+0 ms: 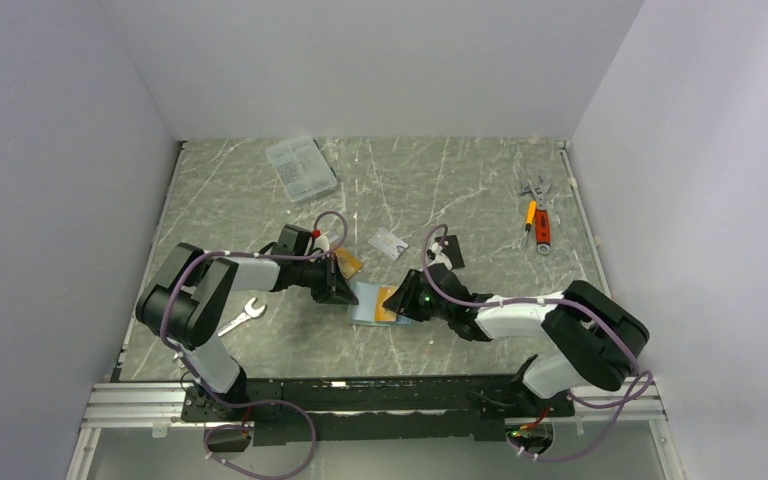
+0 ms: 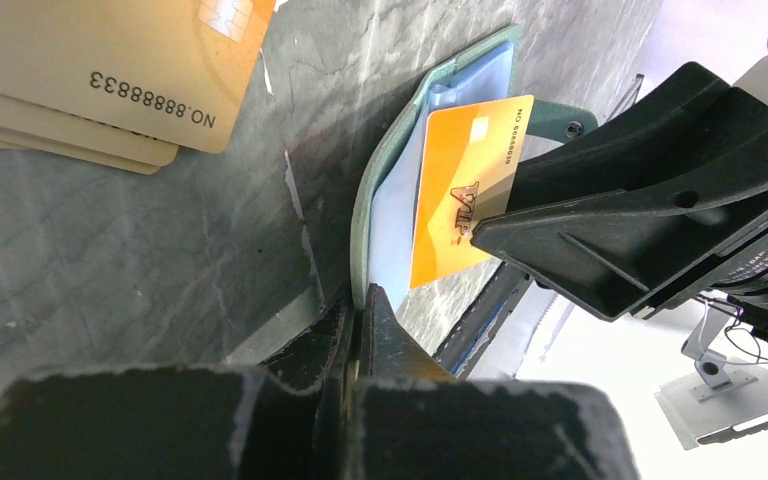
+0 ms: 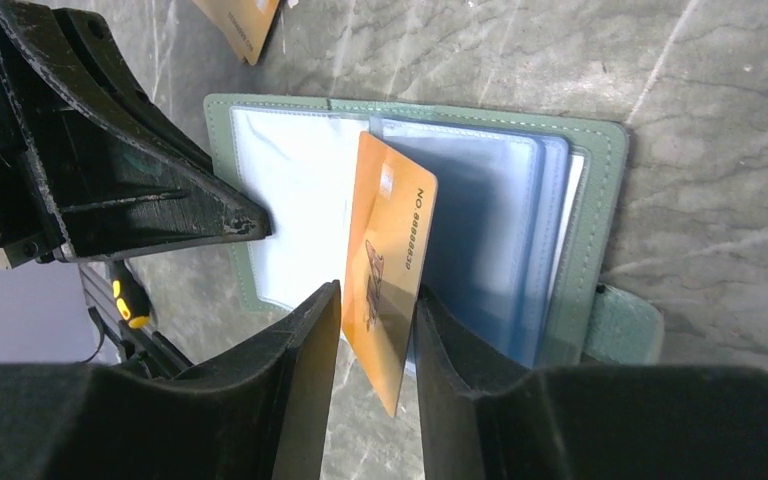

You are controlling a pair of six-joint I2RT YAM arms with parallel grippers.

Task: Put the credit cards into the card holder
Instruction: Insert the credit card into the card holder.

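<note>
Two arms reach low over the tabletop (image 1: 460, 180) and meet at the opened card holder (image 3: 600, 180). The left end effector (image 2: 360, 310) is closed, its fingers pinching the holder's left edge. The right end effector (image 3: 378, 290) has its fingers parted around an orange-gold card (image 3: 390, 230) standing on edge among the holder's clear sleeves. A stack of gold cards (image 2: 110, 80) lies just beside the holder, and a silvery card (image 1: 388, 242) lies farther behind it.
</note>
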